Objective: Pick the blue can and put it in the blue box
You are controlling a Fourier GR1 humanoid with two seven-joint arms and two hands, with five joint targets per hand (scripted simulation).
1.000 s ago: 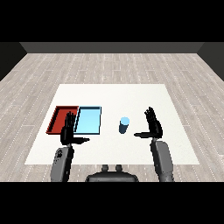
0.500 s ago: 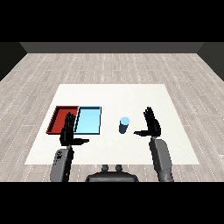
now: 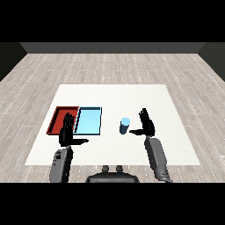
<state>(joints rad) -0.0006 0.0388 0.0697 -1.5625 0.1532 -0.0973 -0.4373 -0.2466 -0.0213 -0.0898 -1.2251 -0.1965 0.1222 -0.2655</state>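
The red tray and light blue tray were parked side by side toward the table's left edge, left hand held open nearby. The blue can was left upright mid-table, right hand spread open just beside it, nothing gripped.

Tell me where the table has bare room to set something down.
Bare: the white table's far strip beyond the red tray and light blue tray, and right of the right hand. Crowded: between the small blue can and that hand.
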